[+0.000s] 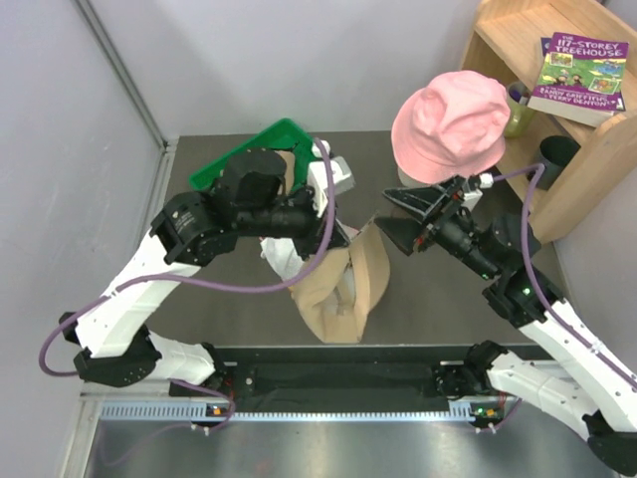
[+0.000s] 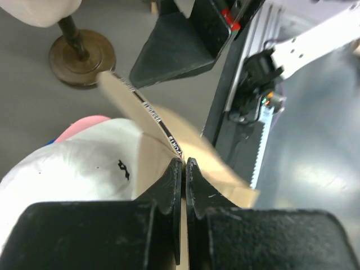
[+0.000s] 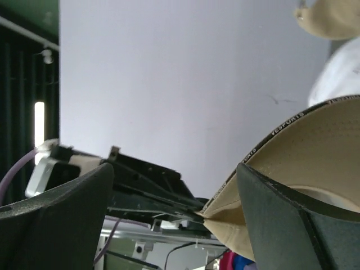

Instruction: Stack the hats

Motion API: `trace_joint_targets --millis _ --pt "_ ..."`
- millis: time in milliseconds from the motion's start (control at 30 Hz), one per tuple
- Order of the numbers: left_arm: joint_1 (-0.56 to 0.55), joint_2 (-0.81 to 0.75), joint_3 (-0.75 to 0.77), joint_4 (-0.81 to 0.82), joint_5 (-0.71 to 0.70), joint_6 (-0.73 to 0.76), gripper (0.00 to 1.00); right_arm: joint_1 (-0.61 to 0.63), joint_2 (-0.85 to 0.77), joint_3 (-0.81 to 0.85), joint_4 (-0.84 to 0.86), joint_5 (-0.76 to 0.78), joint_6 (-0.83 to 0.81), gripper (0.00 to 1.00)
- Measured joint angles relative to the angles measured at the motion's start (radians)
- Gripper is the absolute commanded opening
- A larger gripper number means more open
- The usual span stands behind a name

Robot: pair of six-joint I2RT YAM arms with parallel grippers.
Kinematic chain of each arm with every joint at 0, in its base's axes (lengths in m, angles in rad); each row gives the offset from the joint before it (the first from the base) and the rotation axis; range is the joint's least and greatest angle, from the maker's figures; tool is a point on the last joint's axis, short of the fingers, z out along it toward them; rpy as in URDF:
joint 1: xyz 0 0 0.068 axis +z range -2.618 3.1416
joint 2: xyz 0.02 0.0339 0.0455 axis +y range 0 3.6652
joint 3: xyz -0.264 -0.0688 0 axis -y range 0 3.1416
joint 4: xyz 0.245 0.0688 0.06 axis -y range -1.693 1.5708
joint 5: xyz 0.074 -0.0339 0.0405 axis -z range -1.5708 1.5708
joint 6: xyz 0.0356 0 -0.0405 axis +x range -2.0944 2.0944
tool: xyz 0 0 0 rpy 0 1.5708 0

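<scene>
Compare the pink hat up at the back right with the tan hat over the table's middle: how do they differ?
Colour: the pink hat is pink, the tan hat light brown. Place: the pink hat sits raised at the back right; the tan hat is held up in the air, over mid-table. Hold: the left hand is shut on the tan hat's edge; no hand grips the pink hat. Both are soft fabric hats.

The tan fabric cap (image 1: 373, 264) has white lettering on a black strip along its edge; behind it, a pink fabric hat (image 1: 450, 124) and green flat tray (image 1: 249, 154).
</scene>
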Motion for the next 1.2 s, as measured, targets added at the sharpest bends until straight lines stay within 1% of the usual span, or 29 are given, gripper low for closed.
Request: trace_joint_targets --millis 133,300,433,533,767,1033,1200 --pt "-0.082 0.019 0.021 -0.053 -0.122 0.075 0.0 0.002 -0.089 -0.001 -0.191 0.064 -0.007 0.9" --pt "-0.128 0.021 0.026 -0.08 -0.241 0.157 0.0 0.002 -0.212 -0.053 -0.343 0.111 0.033 0.9" --pt "-0.159 0.021 0.026 -0.079 -0.313 0.212 0.0 0.002 -0.214 -0.056 -0.462 0.116 0.046 0.91" --pt "-0.19 0.021 0.026 -0.078 -0.37 0.249 0.0 0.002 -0.193 -0.056 -0.517 0.114 0.048 0.91" --pt "-0.272 0.04 0.015 -0.079 -0.491 0.307 0.0 0.002 -0.151 -0.071 -0.527 0.105 0.073 0.91" --pt "-0.368 0.099 0.012 -0.079 -0.581 0.355 0.0 0.002 -0.098 -0.073 -0.496 0.085 0.082 0.91" --pt "-0.418 0.122 0.011 -0.082 -0.631 0.38 0.0 0.002 -0.083 -0.113 -0.479 0.068 0.078 0.89"
